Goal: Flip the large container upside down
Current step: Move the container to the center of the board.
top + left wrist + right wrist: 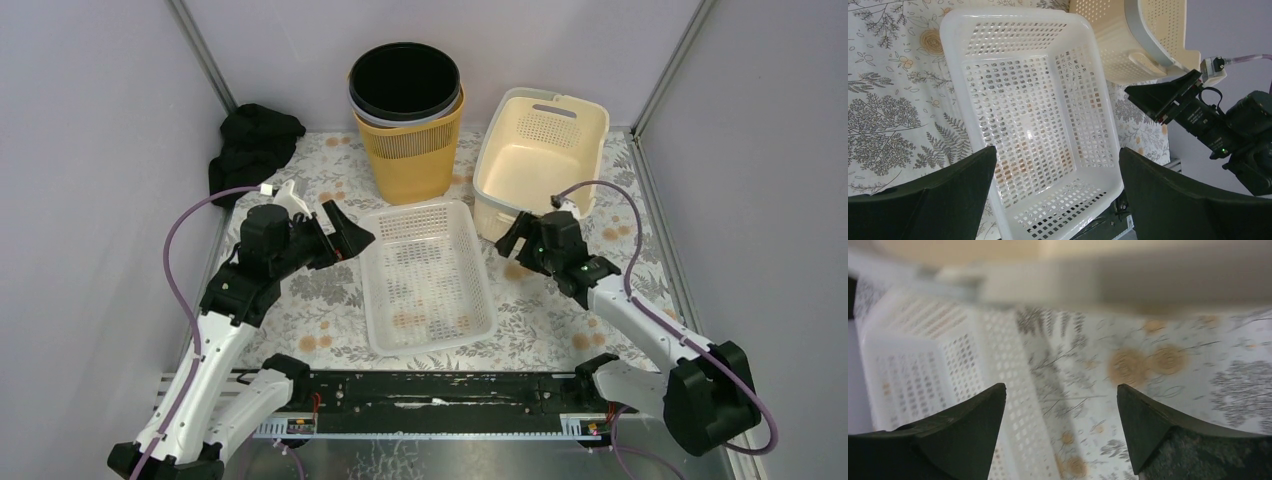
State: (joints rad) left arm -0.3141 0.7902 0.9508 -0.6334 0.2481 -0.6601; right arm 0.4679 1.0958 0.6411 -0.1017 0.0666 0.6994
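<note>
Top external view: the flowered tabletop (540, 320) carries a yellow bin (410, 160) and a cream basket (530, 170) at the back. The wide white basket (425, 270), which I take to be the large container, sits upright mid-table, its far corner just beside the cream one. The left fingers (350, 232) and right fingers (518, 236) flank it, both spread wide and grasping nothing. A pinch on one thin rim could slip mid-flip, and a wide swing could knock the cream basket.

surface: floral table (305, 300) | centre: white basket (428, 275) | back: yellow bin (410, 160), cream basket (535, 165) | back-left: black cloth (252, 145)
</note>
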